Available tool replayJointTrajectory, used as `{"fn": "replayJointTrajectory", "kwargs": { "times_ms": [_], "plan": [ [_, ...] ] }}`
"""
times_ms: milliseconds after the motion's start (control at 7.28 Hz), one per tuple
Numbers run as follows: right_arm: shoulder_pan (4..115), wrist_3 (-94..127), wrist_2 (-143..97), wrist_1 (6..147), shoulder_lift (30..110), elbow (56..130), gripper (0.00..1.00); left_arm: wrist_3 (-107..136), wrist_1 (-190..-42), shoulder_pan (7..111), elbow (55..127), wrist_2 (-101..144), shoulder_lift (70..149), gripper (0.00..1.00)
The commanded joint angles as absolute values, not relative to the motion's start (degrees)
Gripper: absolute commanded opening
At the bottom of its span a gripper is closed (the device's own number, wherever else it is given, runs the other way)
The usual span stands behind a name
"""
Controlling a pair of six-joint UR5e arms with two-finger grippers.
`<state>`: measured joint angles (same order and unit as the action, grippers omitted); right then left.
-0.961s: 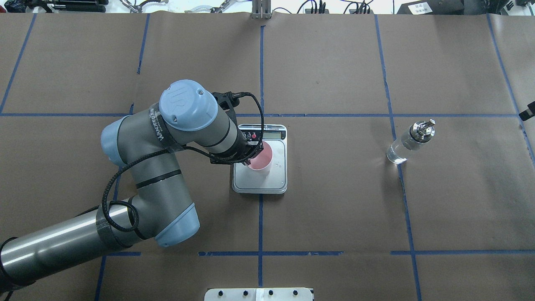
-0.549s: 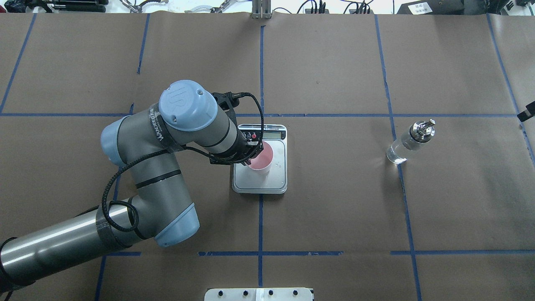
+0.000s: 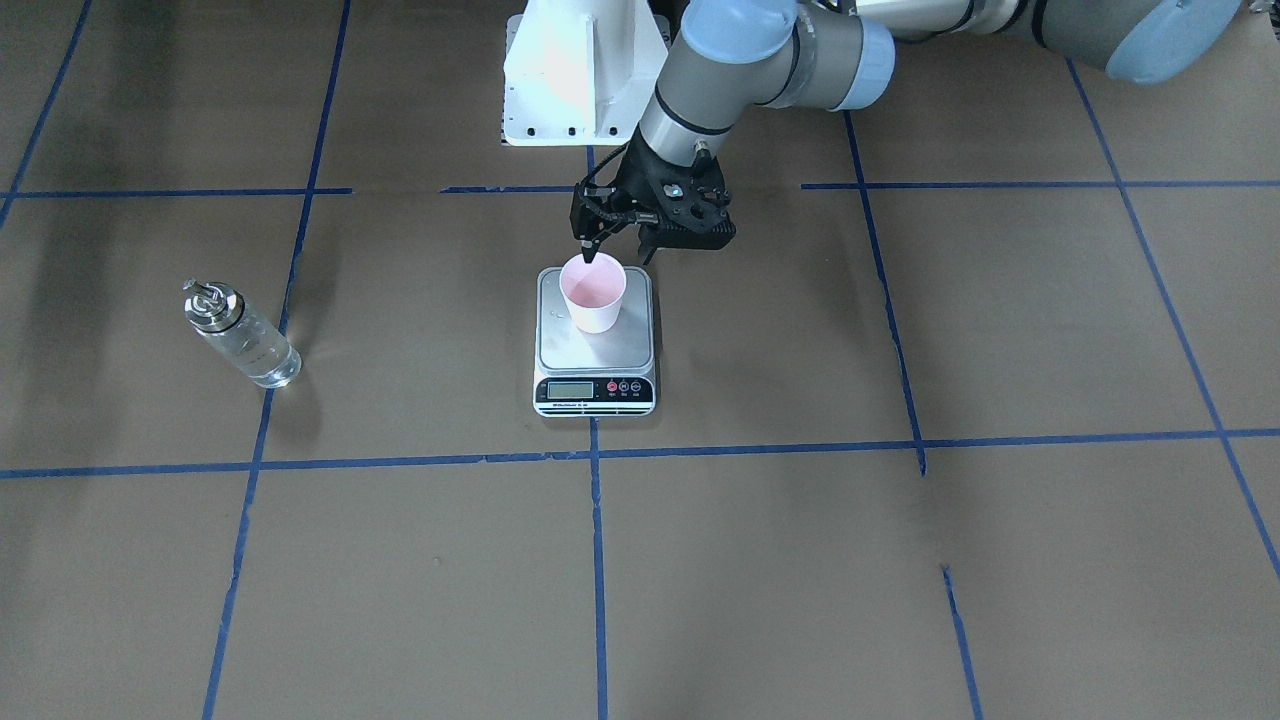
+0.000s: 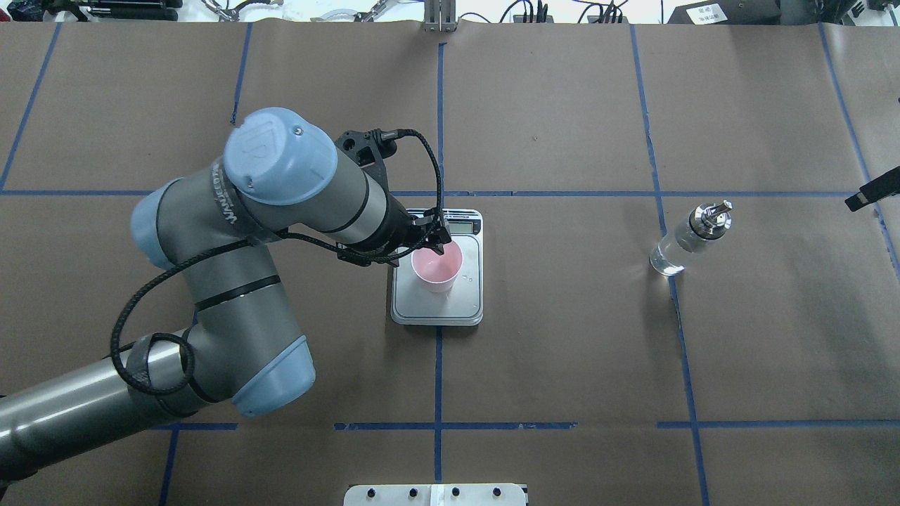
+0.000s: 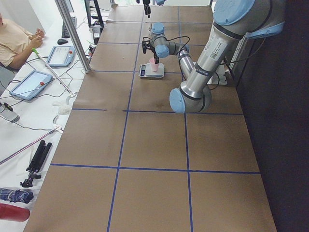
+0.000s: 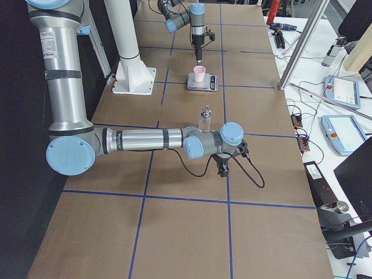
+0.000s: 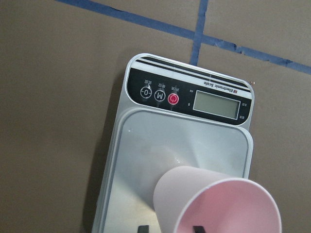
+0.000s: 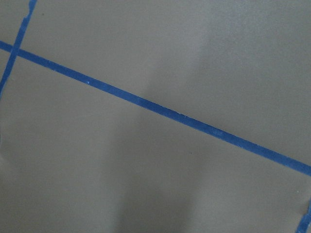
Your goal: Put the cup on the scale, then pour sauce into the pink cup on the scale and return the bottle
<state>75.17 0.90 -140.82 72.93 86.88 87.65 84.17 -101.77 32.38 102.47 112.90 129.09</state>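
My left gripper is over the upper-left rim of the cup; contact unclear. Cup upright on the scale, frame centre, display strip along the scale's top edge. Bottle at right, well apart, base on a blue tape line. Brown paper table.

We find the scale resting on the surface, its display end turned away from the robot. The cup stands on the scale's platform, near the middle. The left gripper hangs above the cup's rim. The bottle stands on the surface well apart from the scale, to the robot's right.
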Motion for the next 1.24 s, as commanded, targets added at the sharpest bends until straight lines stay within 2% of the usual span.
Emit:
{"fn": "replayJointTrajectory", "kwargs": {
  "times_ms": [0,275,412,549,824,1099],
  "plan": [
    [70.18,16.42,-140.54,49.36,93.65,87.89,1.0,84.11,-101.78,34.97,106.44,112.94,126.91,0.71],
    [63.49,40.31,-139.92,22.7,98.85,87.54,1.0,84.29,-101.69,35.42,106.52,112.85,126.83,0.71],
    [60.24,46.0,-138.96,16.85,99.49,87.97,1.0,84.29,-101.69,35.68,106.78,112.85,126.74,0.71],
    [56.72,46.66,-135.91,15.83,99.23,88.85,1.0,84.46,-101.6,35.77,106.96,112.76,126.48,0.71],
    [47.6,63.54,-126.44,15.82,98.88,96.55,1.0,84.64,-101.6,35.77,106.96,112.76,126.47,0.72],
    [32.78,67.58,-104.2,16.34,99.05,100.44,1.0,84.64,-101.69,35.77,106.96,112.68,126.04,0.73]
  ]
}}
